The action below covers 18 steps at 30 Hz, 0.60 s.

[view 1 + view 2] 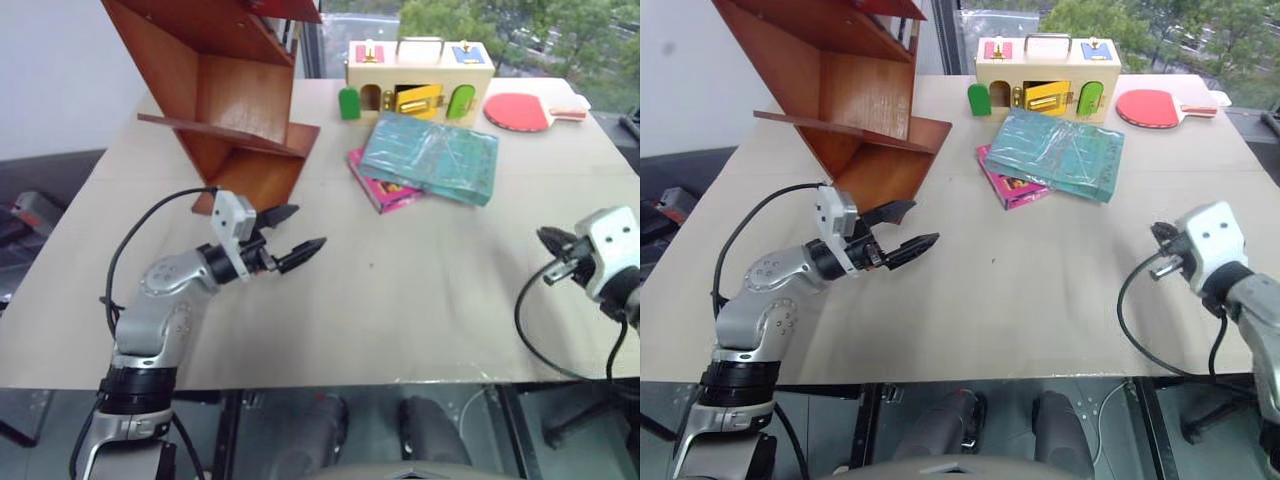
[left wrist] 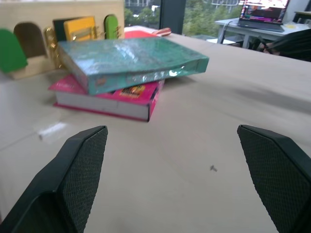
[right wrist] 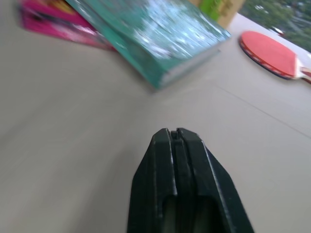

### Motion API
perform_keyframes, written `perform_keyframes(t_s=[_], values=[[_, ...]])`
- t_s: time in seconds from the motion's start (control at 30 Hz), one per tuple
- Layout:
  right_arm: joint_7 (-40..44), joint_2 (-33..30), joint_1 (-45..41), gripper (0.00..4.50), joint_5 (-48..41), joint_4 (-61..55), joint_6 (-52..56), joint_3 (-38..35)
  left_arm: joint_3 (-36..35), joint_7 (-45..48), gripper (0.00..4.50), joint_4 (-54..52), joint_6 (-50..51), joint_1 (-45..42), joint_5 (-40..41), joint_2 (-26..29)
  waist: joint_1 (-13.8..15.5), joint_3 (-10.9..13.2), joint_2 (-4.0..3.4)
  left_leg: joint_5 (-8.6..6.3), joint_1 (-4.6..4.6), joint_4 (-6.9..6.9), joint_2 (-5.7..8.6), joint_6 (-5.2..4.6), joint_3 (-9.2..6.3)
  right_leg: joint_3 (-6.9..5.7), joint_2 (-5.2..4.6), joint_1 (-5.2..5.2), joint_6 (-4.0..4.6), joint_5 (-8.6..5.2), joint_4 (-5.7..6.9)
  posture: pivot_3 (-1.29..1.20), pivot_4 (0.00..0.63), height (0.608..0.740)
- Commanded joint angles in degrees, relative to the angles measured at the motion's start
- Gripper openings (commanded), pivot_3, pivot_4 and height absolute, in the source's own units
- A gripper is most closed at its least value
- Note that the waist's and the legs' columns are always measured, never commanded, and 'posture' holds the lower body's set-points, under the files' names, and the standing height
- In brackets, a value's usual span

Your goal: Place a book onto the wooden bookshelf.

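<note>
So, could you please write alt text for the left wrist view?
A large teal-green plastic-wrapped book lies on a smaller magenta-pink book on a beige table, seen between the left hand's open black fingers. Behind stands a pale wooden box with coloured doors.

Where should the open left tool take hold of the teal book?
Probably the teal book near edge, approached level from the robot's side. It lies flat, part-resting on the pink book, so that overhanging edge is raised off the table, leaving room for a finger underneath.

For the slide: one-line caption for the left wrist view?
Open left gripper faces the teal book resting on a pink book.
</note>
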<state>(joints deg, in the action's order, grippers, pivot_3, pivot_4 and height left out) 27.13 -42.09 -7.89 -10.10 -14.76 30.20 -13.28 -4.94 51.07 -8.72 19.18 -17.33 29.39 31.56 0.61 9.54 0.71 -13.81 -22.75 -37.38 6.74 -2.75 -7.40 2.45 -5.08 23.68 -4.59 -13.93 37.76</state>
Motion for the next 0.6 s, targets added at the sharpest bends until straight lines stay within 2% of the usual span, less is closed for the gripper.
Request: perform_keyframes(t_s=[0.03, 0.2, 0.3, 0.43, 0.6], values=[[-4.31, 0.29, -9.98, 0.02, 9.33, 15.64, -5.91, 7.61, 0.66, -0.47, 4.5, -3.26, -0.63, -1.09, 0.0, -0.58, -0.07, 0.0, -0.01, 0.0, 0.01, 0.0, 0.0, 0.0, 0.03, 0.02, 0.01, 0.01, 0.0, 0.0, 0.02, 0.0, 0.15, 0.74], [-7.58, 3.75, -24.43, 0.02, 14.79, 39.38, -15.75, 12.84, 1.2, -1.2, 4.5, -3.98, -1.06, -0.77, -0.63, -1.04, -0.41, -0.01, -0.01, 0.01, -0.05, 0.02, 0.01, 0.0, 0.12, 0.11, 0.04, 0.1, 0.01, 0.0, -0.01, 0.0, 0.15, 0.74], [-5.74, 5.93, -28.83, 0.02, 14.74, 45.51, -22.63, 14.11, 1.13, -1.7, 4.5, -4.84, -0.99, -0.16, -0.68, -1.18, -0.62, 0.0, -0.02, 0.01, -0.09, 0.05, 0.02, 0.0, 0.12, 0.12, 0.07, 0.12, 0.01, 0.0, -0.09, 0.0, 0.15, 0.74], [-1.0, 8.87, -28.83, 0.02, 12.35, 43.7, -27.38, 14.43, 0.7, -2.05, 4.5, -4.96, -1.25, 0.67, -0.87, -1.17, -1.43, 0.0, -0.02, 0.0, -0.09, 0.06, 0.01, 0.0, 0.12, 0.13, 0.08, 0.12, 0.01, 0.0, -0.12, 0.0, 0.15, 0.74], [4.65, 11.56, -24.36, 0.02, 8.43, 33.48, -27.95, 14.84, 1.11, -1.98, 4.5, -3.98, -1.51, 0.05, -1.14, -1.45, -1.45, 0.0, -0.03, 0.0, -0.09, 0.04, 0.01, 0.0, 0.09, 0.12, 0.15, 0.13, 0.01, 0.0, -0.06, 0.0, 0.15, 0.74]])
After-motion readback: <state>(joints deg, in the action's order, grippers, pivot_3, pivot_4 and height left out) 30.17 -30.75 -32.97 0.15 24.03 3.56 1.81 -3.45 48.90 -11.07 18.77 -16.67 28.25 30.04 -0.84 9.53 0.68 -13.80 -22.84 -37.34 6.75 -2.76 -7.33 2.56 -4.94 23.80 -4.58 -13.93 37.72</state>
